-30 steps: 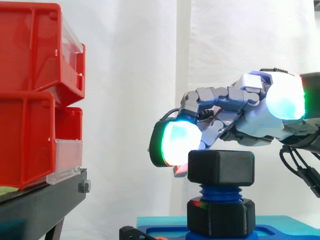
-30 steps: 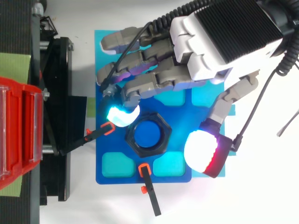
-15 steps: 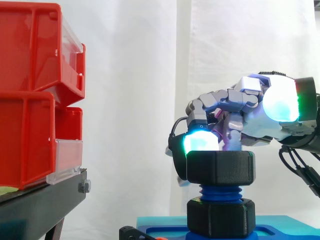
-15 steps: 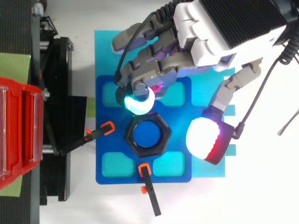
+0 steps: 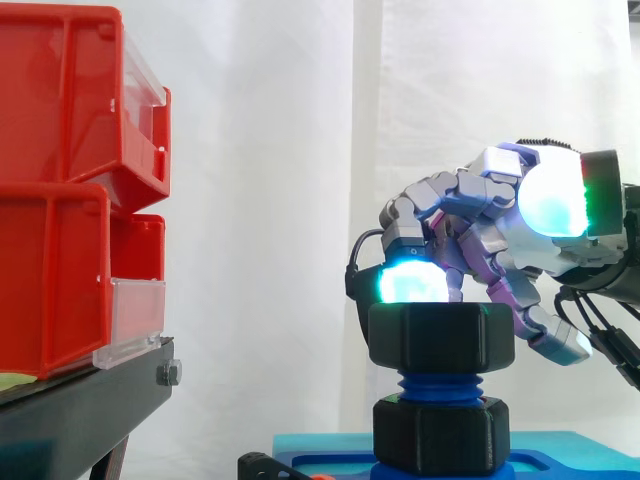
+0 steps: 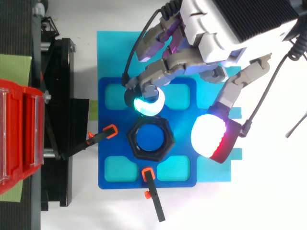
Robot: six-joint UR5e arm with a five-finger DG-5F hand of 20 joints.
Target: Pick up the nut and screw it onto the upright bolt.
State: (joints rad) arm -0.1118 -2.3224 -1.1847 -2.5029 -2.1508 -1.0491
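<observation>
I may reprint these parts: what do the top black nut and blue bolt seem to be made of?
The nut looks like matte black plastic, possibly printed: dull faces, rounded edges, no metallic glint. The bolt looks like blue plastic, slightly glossy on its coarse threads. Looks alone cannot confirm either.

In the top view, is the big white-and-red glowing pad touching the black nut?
No, a strip of the blue base shows between that pad and the nut.

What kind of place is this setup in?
Probably a lab test bench: a white curtain behind, red bins on a black stand, and a blue plate holding the bolt with its nut.
</observation>
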